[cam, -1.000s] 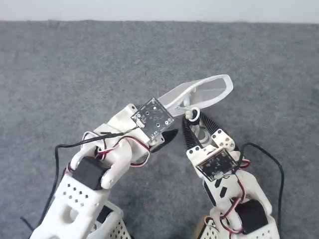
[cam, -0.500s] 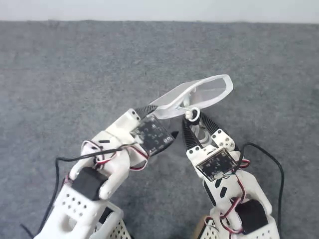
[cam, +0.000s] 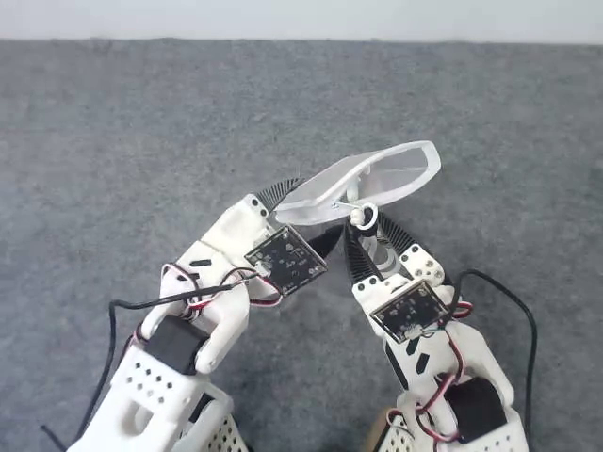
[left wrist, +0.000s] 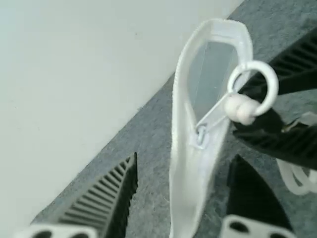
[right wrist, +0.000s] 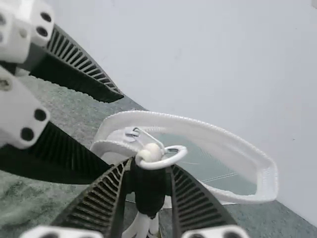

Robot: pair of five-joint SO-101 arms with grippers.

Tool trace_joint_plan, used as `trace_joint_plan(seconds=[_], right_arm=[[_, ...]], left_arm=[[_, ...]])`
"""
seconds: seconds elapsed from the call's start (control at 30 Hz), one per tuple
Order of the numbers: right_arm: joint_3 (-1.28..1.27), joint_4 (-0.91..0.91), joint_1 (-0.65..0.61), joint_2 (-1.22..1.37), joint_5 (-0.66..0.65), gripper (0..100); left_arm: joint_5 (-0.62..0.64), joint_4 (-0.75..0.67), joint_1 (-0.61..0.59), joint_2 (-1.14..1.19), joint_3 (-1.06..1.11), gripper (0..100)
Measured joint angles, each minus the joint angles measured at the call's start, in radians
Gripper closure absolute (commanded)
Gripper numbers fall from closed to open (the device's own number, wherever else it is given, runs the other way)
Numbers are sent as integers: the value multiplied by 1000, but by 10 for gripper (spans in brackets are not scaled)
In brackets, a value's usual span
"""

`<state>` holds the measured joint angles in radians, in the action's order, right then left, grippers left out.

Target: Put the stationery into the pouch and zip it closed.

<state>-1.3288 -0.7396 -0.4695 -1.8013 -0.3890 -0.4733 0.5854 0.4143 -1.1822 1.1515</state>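
Straddling the pouch (cam: 396, 174), left gripper (cam: 306, 217) gapes; right gripper (cam: 372, 231) pinches it.

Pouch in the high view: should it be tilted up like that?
Odd: the pouch is tilted up off the grey mat, mouth gaping, pinched near its ring pull by the right tool; the open left tool straddles its narrow end.

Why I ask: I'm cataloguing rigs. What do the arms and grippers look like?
Left arm and right arm: white plastic shells, black motor blocks, perforated bases, red, white and black cables, dark square circuit boards. Left gripper and right gripper: black, ribbed, tapering.
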Motion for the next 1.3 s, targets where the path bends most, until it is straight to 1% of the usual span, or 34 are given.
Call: trace_joint_plan(seconds=[0.2, 0.37, 0.43, 0.57, 0.87, 1.0, 1.3], right_arm=[[0, -12, 0, -6, 0, 993], [63, -118, -21, 5, 0, 993], [72, -133, -55, 5, -3, 993], [72, -137, -55, 2, -3, 993], [72, -137, -60, 3, -6, 993], [72, -137, -64, -2, -6, 993], [72, -89, -57, 0, -6, 993]], left_arm=[[0, -8, 26, 0, 31, 724], [0, -78, 44, 0, 95, 732], [0, -98, 52, 0, 101, 761], [0, -109, 52, -2, 101, 813], [0, -109, 120, -2, 127, 904], [0, -109, 124, -2, 127, 992], [0, -112, 127, -12, 160, 991]])
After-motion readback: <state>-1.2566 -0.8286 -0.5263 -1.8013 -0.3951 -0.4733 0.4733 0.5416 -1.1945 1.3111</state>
